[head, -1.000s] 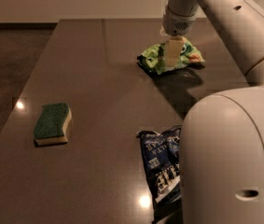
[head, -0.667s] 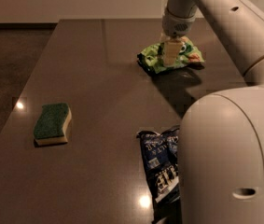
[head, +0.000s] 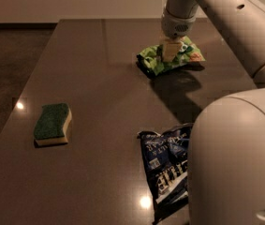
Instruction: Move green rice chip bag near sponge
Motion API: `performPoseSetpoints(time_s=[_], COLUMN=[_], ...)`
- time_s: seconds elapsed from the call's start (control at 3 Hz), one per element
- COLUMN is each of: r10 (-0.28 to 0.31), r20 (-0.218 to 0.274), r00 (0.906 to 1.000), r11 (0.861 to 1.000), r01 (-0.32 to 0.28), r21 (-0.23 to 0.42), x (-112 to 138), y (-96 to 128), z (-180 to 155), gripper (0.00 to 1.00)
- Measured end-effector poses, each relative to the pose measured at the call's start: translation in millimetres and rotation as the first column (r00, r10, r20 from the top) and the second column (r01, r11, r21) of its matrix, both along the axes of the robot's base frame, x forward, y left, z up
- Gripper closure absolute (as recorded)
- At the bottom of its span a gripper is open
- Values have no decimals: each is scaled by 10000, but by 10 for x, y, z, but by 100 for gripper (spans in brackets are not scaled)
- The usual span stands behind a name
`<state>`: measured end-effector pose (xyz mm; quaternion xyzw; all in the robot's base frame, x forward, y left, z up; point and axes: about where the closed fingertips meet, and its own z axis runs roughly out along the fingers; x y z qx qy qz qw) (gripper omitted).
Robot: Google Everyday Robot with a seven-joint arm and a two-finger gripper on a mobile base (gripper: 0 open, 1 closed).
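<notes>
The green rice chip bag (head: 188,54) lies crumpled at the far right of the dark table (head: 104,78). My gripper (head: 170,51) comes down from above onto the bag's middle and is shut on it, with one pale finger (head: 171,49) showing against the foil. A dark shadow lies under the bag's left end. The sponge (head: 52,123), with a green top and a yellow body, lies flat at the near left of the table, far from the bag.
A dark blue bag with white lettering (head: 167,170) lies at the near right, partly hidden by my white arm housing (head: 237,163). The table's left edge drops to a dark floor (head: 5,69). Light spots reflect on the tabletop.
The gripper and the green bag have shifted very slightly to the left. The sponge and the blue bag have not moved.
</notes>
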<state>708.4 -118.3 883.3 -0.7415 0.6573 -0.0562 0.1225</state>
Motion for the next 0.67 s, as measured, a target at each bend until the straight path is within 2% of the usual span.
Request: performPoseSetpoints(time_s=[0.33,0.67], r10=[480,1042], r20=[312,743], r00=[9984,9918], r11=[9983,9906], r01=[-490,-1102], r21=[305,815], x=[-136,-319], y=[166,386], z=[190,442], gripper=[100,100])
